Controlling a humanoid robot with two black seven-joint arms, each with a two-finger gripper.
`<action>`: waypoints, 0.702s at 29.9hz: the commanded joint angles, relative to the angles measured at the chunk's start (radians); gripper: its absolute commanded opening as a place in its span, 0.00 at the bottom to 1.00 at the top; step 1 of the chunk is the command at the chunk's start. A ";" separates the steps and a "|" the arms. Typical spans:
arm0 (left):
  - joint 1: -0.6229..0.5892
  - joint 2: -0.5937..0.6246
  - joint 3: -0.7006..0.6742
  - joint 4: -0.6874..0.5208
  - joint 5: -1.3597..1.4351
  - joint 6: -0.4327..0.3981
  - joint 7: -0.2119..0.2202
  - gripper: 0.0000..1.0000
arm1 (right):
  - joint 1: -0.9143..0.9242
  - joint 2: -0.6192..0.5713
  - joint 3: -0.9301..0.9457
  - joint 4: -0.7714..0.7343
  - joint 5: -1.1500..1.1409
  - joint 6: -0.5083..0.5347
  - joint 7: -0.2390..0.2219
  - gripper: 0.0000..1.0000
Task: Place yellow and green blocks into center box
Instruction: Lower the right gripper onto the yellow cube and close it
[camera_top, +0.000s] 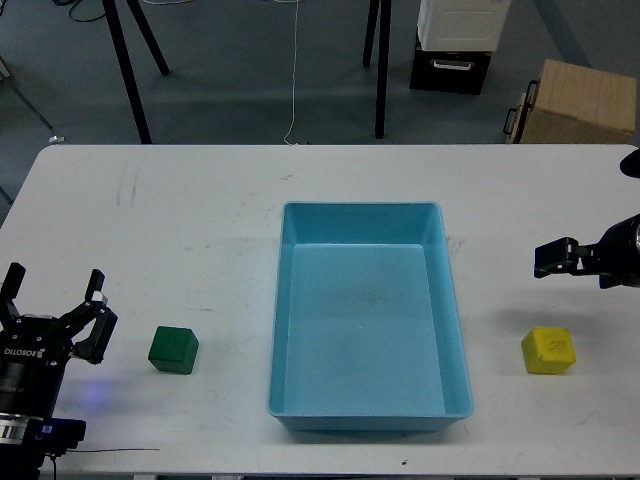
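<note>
The green block (173, 349) sits on the white table (180, 230), left of the blue center box (360, 208). The yellow block (548, 350) sits right of the box. The box holds nothing. My left gripper (54, 298) is open and empty at the table's front left, a short way left of the green block. My right gripper (558, 257) hovers above and just behind the yellow block. It looks dark and end-on, so its fingers cannot be told apart.
Beyond the table's far edge, on the floor, stand a cardboard box (578, 100), a black and white case (455, 45) and black stand legs (130, 70). The table's front edge runs close below the box and blocks.
</note>
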 joint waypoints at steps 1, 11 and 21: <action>-0.001 0.000 0.000 0.010 0.000 0.000 0.001 1.00 | -0.029 0.009 -0.002 0.005 0.002 0.000 0.000 1.00; 0.001 0.000 0.000 0.017 -0.002 0.000 0.001 1.00 | -0.078 0.050 0.000 0.033 0.007 0.000 0.000 1.00; 0.002 0.000 0.001 0.020 0.000 0.000 0.001 1.00 | -0.122 0.116 0.001 0.025 -0.002 0.000 0.000 0.92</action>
